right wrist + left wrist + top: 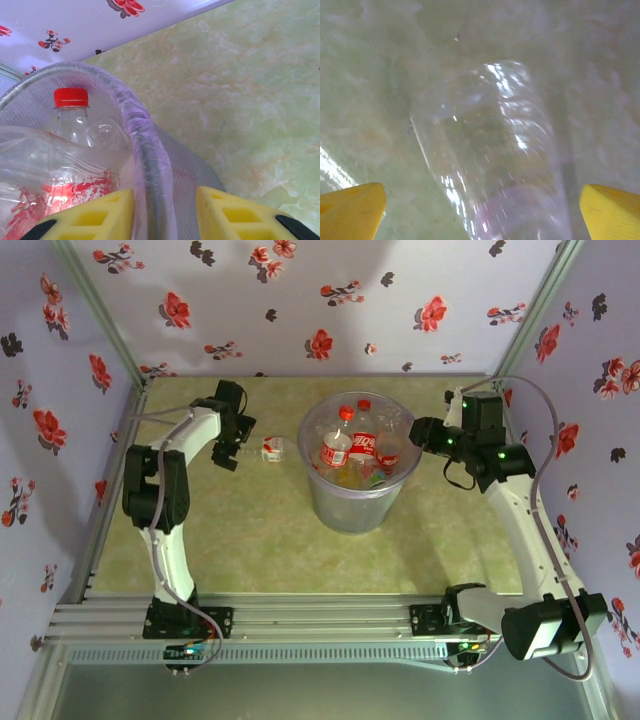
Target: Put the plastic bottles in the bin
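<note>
The bin (345, 510) stands mid-table, a translucent lilac-grey bucket. Several clear plastic bottles (362, 443) with red labels and red caps stand inside it. One more clear bottle (272, 450) lies on the table left of the bin. My left gripper (240, 445) is right beside it. In the left wrist view this bottle (490, 150) lies between the wide-open yellow fingers (352, 210) of the left gripper (480, 222). My right gripper (418, 435) is at the bin's right rim. Up close the right gripper (165, 202) straddles the rim (145, 150), one finger inside and one outside. A red-capped bottle (75, 130) shows inside.
Floral walls close the table in at the back and both sides. A metal rail runs along the near edge by the arm bases. Open green tabletop (250, 540) lies in front of the bin.
</note>
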{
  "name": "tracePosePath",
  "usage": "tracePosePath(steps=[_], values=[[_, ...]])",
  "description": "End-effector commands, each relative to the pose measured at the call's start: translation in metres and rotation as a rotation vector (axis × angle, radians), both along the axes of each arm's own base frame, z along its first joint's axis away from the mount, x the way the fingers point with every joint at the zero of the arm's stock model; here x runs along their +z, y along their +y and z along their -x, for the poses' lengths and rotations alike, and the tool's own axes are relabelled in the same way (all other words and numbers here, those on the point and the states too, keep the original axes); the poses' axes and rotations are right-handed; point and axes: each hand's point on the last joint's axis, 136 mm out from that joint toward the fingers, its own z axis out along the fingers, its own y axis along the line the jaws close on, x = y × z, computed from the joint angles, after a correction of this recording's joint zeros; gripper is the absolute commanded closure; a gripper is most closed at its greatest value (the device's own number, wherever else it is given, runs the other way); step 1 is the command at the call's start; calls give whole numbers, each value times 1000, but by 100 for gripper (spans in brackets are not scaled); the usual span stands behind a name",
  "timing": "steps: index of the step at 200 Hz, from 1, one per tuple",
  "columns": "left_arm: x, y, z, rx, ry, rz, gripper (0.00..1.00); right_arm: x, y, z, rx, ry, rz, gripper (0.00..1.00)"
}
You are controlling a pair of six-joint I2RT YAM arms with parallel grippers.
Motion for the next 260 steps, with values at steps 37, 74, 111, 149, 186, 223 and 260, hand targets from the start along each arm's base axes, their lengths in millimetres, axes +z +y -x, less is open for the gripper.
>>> tracePosePath(steps=[37,74,111,149,186,223,260], values=[[-27,3,-4,31,62,19,11,2,-10,5,-17,-29,50,62],[-28,2,-6,26,58,19,25,6,-10,6,-17,-34,54,62],[-10,10,-9,17,6,19,35,29,-11,12,-8,-75,64,61],[39,22,-13,-37,-125,-5,46,70,-13,30,2,-161,65,60],[108,28,-12,-174,-286,-57,47,108,-4,49,47,-232,3,58],[210,32,18,-327,-506,-145,47,132,38,60,219,-269,-43,55],[300,29,74,-401,-723,-155,47,156,109,79,463,-334,9,46]])
